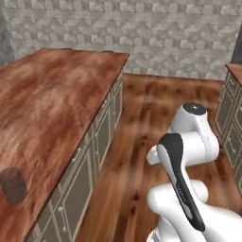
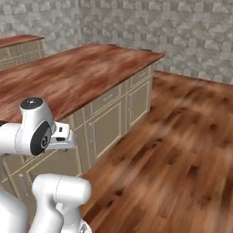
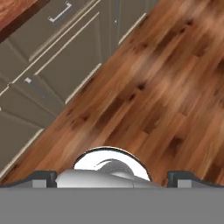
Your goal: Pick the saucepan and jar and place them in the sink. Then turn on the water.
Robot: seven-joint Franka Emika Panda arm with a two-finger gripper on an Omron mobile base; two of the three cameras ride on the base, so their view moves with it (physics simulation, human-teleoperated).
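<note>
— Where's the jar (image 1: 13, 185)?
— Standing on the wooden tabletop (image 1: 52, 94), near its front edge, well apart from the arm.
— And the hand (image 3: 112, 177)?
— Fingertips (image 3: 43, 178) spread wide, holding nothing, above the floor (image 3: 166, 87) beside the cabinets (image 3: 65, 57).

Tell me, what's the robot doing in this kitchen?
Nothing is being handled yet. The white arm is folded up over the wooden floor beside a long wooden counter with grey cabinets underneath. A small brownish jar stands on the counter's near end, untouched. In the hand view the gripper points at the floor, its fingertips wide apart and holding nothing.
</note>
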